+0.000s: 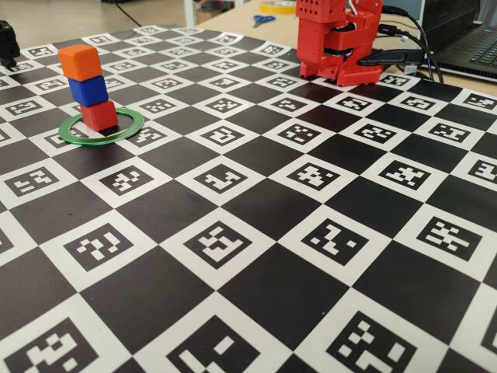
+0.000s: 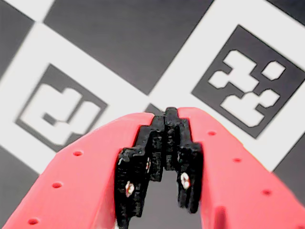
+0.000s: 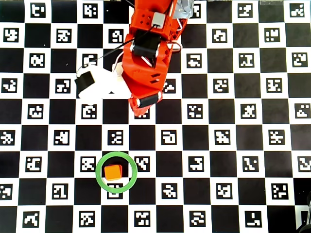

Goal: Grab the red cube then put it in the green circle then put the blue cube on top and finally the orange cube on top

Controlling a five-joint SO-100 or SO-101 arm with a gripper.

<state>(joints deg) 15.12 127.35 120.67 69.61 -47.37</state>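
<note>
Red jaws closed — empty, black pads (image 2: 188, 167) meeting, checkered marker board (image 2: 119, 47) beneath

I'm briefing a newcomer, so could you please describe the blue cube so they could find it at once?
On the black-and-white checkered marker board, find the thin flat green ring. A three-cube stack stands inside it. The small matte blue plastic cube is the middle one, above the red cube and under the bright orange cube.
</note>
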